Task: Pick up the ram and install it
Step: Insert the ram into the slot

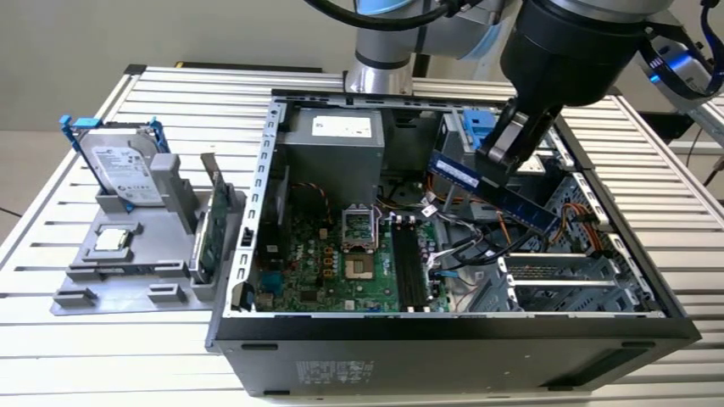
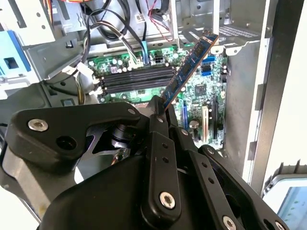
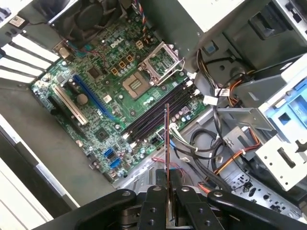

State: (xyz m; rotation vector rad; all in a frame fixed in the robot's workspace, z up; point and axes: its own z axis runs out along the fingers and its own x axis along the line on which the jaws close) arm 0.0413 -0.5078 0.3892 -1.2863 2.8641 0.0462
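The ram [image 1: 493,192] is a long, thin blue-green stick hanging at a slant over the open computer case [image 1: 453,326]. My gripper [image 1: 499,159] is shut near its middle. In the second wrist view the ram [image 2: 189,68] sticks out from the black fingers [image 2: 156,117] toward the motherboard. Seen edge-on in the first wrist view, the ram [image 3: 167,143] rises from the gripper [image 3: 168,199] and lies above the dark memory slots [image 3: 156,116]. Those slots [image 1: 408,263] sit on the green motherboard [image 1: 322,267], below the stick and apart from it.
On the exterior view's left, a grey holder [image 1: 85,273] carries a silver hard drive [image 1: 119,165] in a blue frame, a green expansion card [image 1: 215,219] and a small chip [image 1: 111,240]. Loose cables [image 1: 481,246] and drive cages [image 1: 565,271] crowd the case beside the slots.
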